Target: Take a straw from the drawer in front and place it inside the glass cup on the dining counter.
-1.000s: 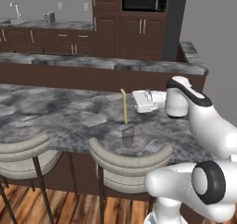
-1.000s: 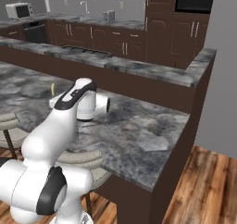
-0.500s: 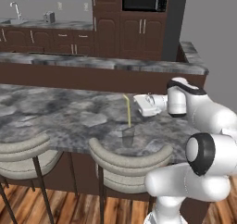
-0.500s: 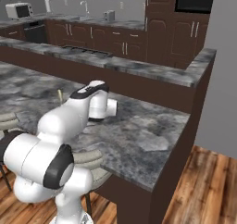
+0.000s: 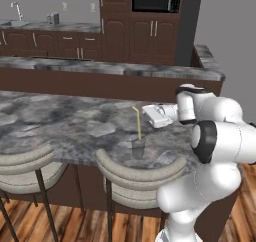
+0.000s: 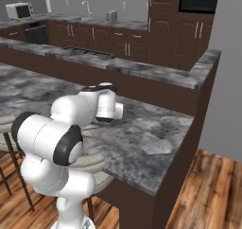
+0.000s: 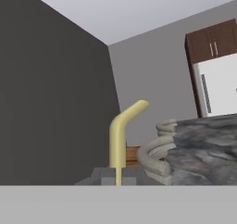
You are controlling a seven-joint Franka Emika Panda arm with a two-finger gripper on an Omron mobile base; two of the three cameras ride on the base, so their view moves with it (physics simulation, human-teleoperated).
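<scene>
The cup (image 5: 138, 148) stands near the worktop's (image 5: 60, 123) front edge, above a stool (image 5: 137, 178), with bare stone open to its left. The straw (image 5: 137, 122) stands upright in it, thin, pale yellow, bent at top. The tool (image 5: 149, 115), shut on the straw, holds it there.

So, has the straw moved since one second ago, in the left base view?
Yes. The straw has gone down and slightly right: its bent top now sits nearer the rim of the glass cup, which stands in the same spot on the dining counter.
</scene>
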